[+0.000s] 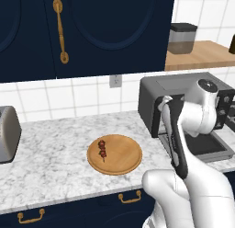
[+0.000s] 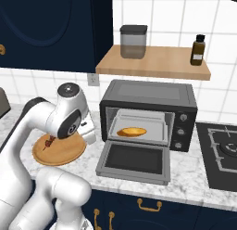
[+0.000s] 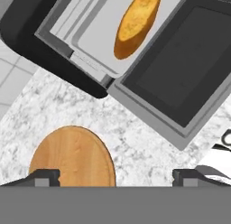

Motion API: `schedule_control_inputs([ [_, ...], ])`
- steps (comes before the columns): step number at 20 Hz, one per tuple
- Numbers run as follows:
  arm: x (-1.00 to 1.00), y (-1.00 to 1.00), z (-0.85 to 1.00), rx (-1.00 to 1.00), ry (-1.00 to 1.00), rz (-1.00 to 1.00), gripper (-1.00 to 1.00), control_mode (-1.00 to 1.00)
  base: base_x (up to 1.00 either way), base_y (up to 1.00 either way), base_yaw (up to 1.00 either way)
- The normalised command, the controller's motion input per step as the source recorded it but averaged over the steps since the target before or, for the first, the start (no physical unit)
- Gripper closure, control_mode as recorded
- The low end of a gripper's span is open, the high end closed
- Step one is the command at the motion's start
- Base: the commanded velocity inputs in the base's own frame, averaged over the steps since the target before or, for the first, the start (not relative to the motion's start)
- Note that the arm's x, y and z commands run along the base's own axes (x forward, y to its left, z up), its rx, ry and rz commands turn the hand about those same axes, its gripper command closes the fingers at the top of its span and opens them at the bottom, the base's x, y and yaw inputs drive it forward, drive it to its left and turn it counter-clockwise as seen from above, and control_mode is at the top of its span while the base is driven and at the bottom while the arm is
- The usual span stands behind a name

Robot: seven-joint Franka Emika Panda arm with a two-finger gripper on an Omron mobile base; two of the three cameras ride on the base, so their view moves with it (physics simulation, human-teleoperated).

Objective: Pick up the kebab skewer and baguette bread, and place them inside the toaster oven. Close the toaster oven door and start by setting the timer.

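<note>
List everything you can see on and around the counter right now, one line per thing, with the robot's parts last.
baguette bread: one, golden-orange, on the tray inside the toaster oven
toaster oven: one, dark grey, on the counter under the shelf
toaster oven door: one, dark with a grey frame, dropped open flat
kebab skewer: one, dark red chunks, on the left part of the wooden plate
wooden plate: one, light brown, on the counter left of the oven
marble counter: one, white-grey
slot toaster: one, silver, far left of the counter
canister: one, grey with a dark lid, on the wooden shelf
bottle: one, brown, on the shelf's right end
stove top: one, black, right of the oven
tool: one, dark fingertips, open, empty, above the plate's edge
</note>
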Motion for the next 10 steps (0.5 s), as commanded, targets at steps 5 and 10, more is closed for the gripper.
schedule_control_inputs([
  [5, 0.00, 0.47, 0.00, -0.05, 0.09, 0.07, -1.00, -1.00, 0.00, 0.00, 0.00],
  [10, 0.00, 0.51, -0.10, -0.03, 0.01, 0.06, -1.00, -1.00, 0.00, 0.00, 0.00],
])
